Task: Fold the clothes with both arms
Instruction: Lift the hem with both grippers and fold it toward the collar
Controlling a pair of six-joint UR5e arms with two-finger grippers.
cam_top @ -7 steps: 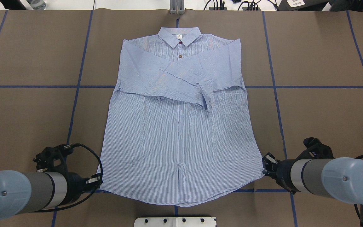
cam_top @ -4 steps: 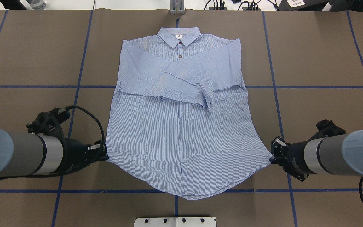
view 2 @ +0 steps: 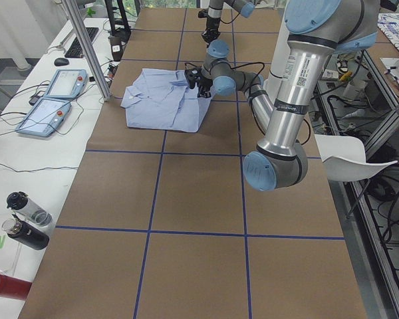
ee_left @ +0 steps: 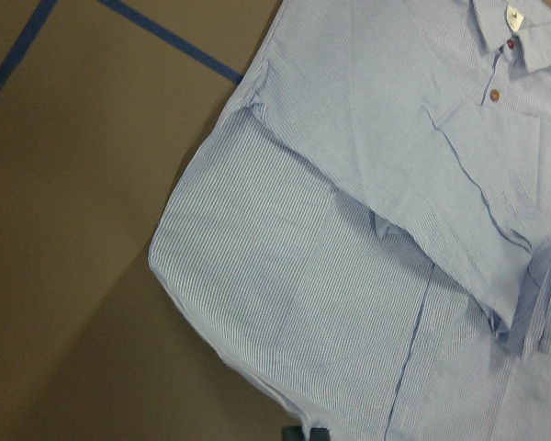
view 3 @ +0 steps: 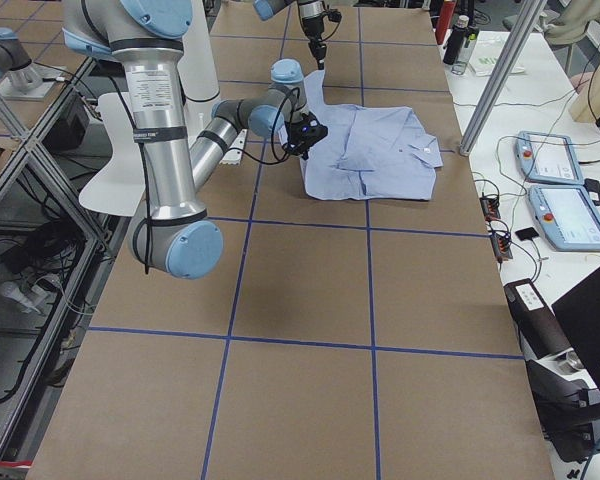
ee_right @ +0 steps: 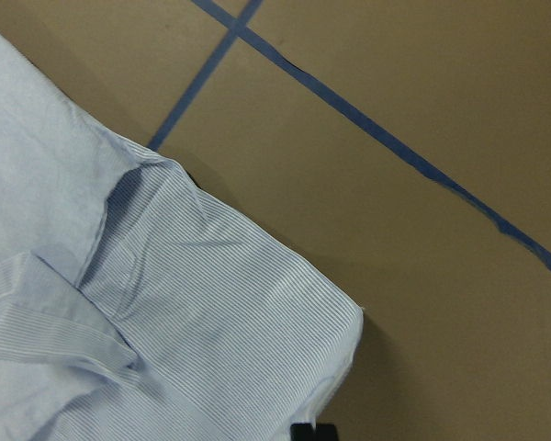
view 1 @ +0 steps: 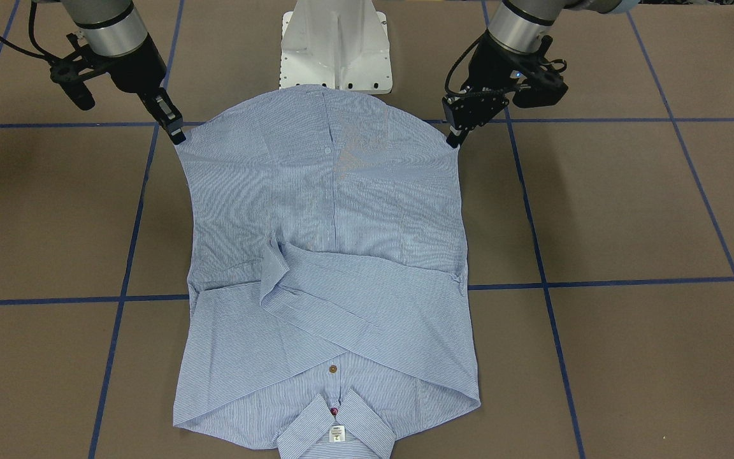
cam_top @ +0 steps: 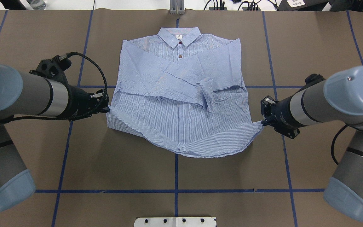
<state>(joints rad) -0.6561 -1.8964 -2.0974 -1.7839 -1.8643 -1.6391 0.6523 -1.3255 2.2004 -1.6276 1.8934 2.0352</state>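
The light blue striped shirt (cam_top: 181, 104) lies front up on the brown table, collar (cam_top: 179, 35) at the far side, both sleeves folded across the chest. My left gripper (cam_top: 107, 108) is shut on the left hem corner. My right gripper (cam_top: 262, 123) is shut on the right hem corner. Both corners are held above the table, and the lower part sags between them over the body. The front-facing view shows the shirt (view 1: 329, 255), the left gripper (view 1: 453, 141) and the right gripper (view 1: 178, 136). Both wrist views show the shirt and the taped table.
The white pedestal base (cam_top: 175, 221) sits at the table's near edge. A metal post (cam_top: 176, 8) stands at the far edge behind the collar. Blue tape lines (cam_top: 175, 190) grid the brown table cover. Control tablets (view 2: 53, 100) and bottles (view 2: 26, 219) lie on the operators' side.
Both grippers have risen and moved from the near edge toward the collar with the hem corners. The shirt's lower part now drapes over its body.
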